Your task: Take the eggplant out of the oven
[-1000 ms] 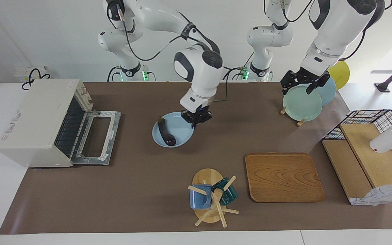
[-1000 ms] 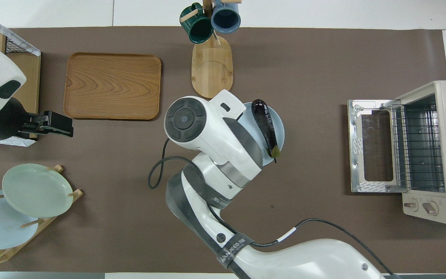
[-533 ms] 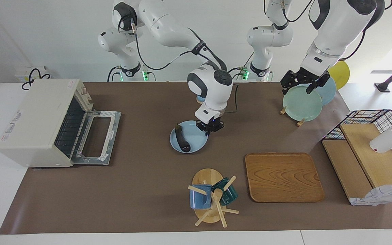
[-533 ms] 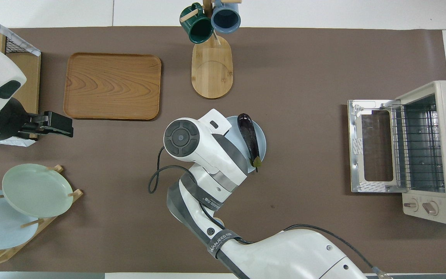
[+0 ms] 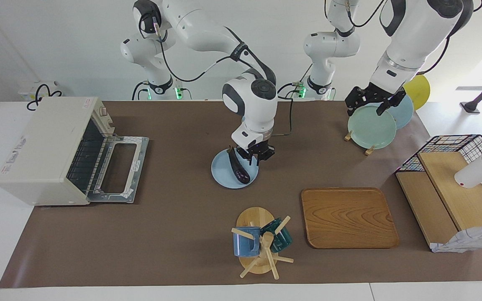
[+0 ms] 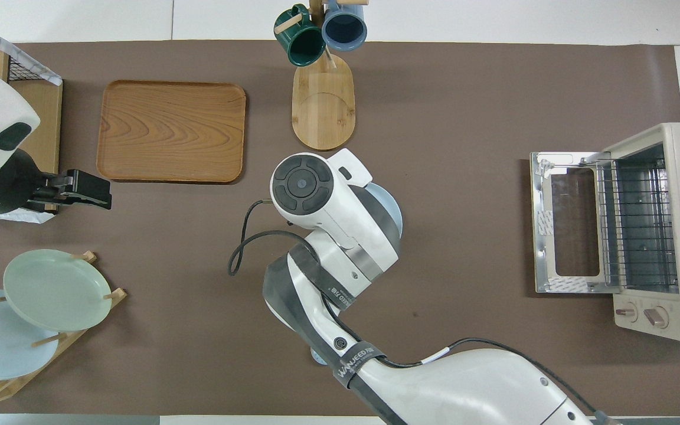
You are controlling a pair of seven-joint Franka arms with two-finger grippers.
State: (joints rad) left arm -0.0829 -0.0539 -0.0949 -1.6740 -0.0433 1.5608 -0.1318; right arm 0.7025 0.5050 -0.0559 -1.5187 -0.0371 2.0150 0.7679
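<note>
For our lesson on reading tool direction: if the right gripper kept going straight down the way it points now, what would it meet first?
Most likely the rim of the light blue plate: the right gripper points down just over it. Depth is unclear, so it might instead meet the eggplant.

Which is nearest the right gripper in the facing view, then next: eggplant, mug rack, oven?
1. Eggplant, on the blue plate just under the right gripper.
2. Mug rack, farther from the robots.
3. Oven, at the right arm's end.
</note>
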